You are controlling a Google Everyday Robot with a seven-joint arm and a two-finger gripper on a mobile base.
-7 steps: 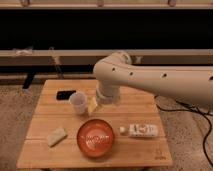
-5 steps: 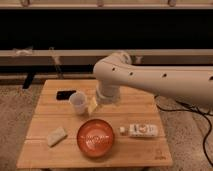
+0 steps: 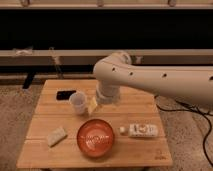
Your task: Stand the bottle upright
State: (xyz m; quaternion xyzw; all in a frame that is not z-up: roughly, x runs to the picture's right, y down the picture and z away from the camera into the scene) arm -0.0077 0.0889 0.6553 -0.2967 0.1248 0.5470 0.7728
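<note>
Jaws stand open and hold nothing. The gripper hangs high over the back half of the table, just right of the cup, and is mostly hidden under the wrist. The white arm reaches in from the right and bends down over the table's middle. The table is wooden, with slats running left to right. A red-orange bowl sits at the front centre. The bottle lies on its side just right of the bowl, its white cap pointing left toward the bowl's rim, near it but not touching. It is well apart from the gripper. The cup stands upright behind the bowl, to the left. A pale block lies left of the bowl. A flat black thing lies just behind the cup, at the back left.
</note>
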